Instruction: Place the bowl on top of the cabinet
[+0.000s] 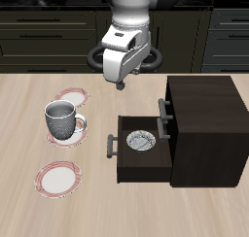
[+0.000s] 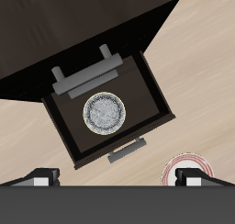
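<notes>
The bowl (image 1: pixel 141 141), small, round and white-grey with dark speckles inside, lies in the open drawer (image 1: pixel 122 163) of the dark cabinet (image 1: pixel 206 105). It also shows in the wrist view (image 2: pixel 104 112), inside the drawer (image 2: pixel 69 140) below the cabinet top (image 2: pixel 73 21). My gripper (image 1: pixel 119 85) hangs above the table behind the drawer, well above the bowl. Its fingers (image 2: pixel 37 181) stand wide apart with nothing between them.
A grey handled mug (image 1: pixel 62 118) stands on a red-rimmed plate (image 1: pixel 70 136). Another red-rimmed plate (image 1: pixel 58 179) lies nearer the table's front edge; one more (image 1: pixel 72 95) lies farther back. A plate (image 2: pixel 188 171) shows in the wrist view.
</notes>
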